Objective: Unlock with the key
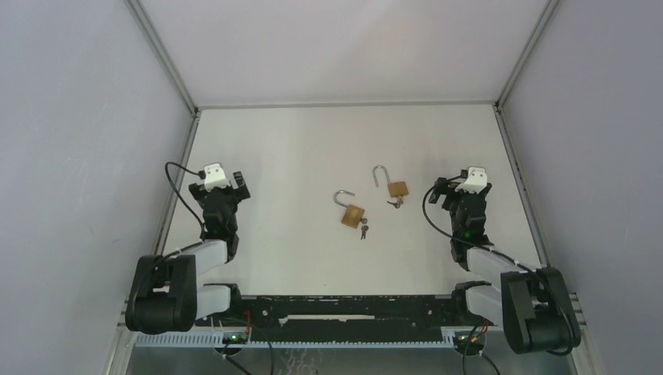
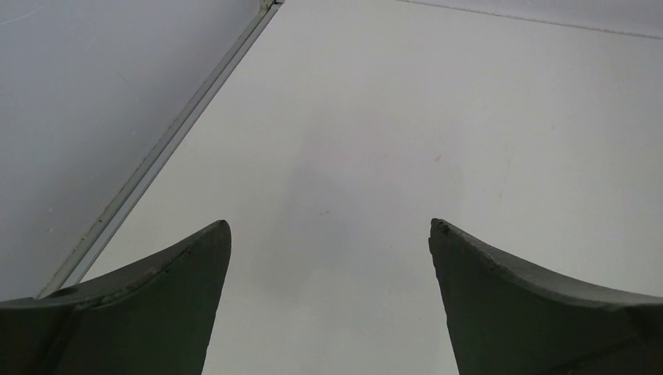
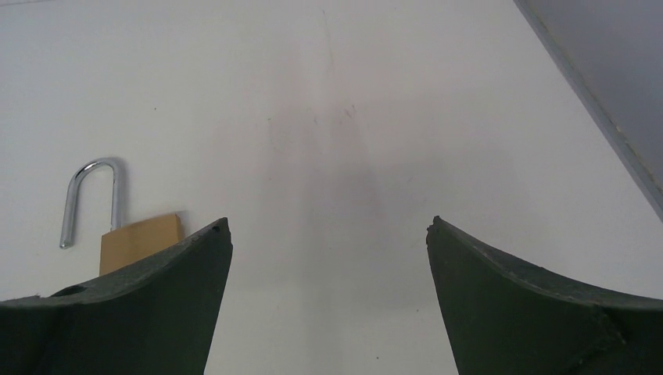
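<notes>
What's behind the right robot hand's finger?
A brass padlock, its silver shackle open. The finger covers the padlock's lower part, so its keyhole end is hidden there.

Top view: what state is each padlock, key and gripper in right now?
left padlock: shackle open, lying flat.
right padlock: shackle open, lying flat.
left key: at its padlock's base, seemingly inserted.
right key: at its padlock's base, seemingly inserted.
left gripper: open, empty.
right gripper: open, empty.

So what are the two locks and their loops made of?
The left lock and right lock look like brass: the bodies are golden-brown and fairly matte. Their loops look like polished steel: silvery with bright glints. It could be just plating; I can't tell.
</notes>
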Robot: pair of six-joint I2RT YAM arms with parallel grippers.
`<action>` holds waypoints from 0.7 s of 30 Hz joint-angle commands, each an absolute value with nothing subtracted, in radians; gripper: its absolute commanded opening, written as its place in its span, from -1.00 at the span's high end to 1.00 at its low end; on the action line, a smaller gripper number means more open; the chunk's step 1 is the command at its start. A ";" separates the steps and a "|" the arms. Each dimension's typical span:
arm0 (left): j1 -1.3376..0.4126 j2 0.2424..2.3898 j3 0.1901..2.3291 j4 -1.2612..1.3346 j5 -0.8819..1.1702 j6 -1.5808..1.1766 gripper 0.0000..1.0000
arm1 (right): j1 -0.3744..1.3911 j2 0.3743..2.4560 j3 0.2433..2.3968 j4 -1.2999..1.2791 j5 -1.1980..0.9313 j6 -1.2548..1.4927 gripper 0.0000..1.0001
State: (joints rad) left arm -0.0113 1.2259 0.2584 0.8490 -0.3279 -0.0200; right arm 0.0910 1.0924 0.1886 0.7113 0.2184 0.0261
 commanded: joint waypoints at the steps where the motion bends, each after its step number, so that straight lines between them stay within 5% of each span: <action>1: -0.003 1.255 0.202 1.034 -0.296 -0.021 -1.00 | 0.063 1.162 0.189 0.919 0.144 0.017 -0.98; 21: -0.003 1.255 0.195 1.049 -0.296 -0.018 -0.99 | -0.032 1.357 0.264 0.935 -0.036 0.049 -0.98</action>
State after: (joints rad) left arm -0.0105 1.2583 0.2096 0.9863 -0.3065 -0.0193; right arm 0.0071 1.3495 0.2108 0.9176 0.0193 0.0296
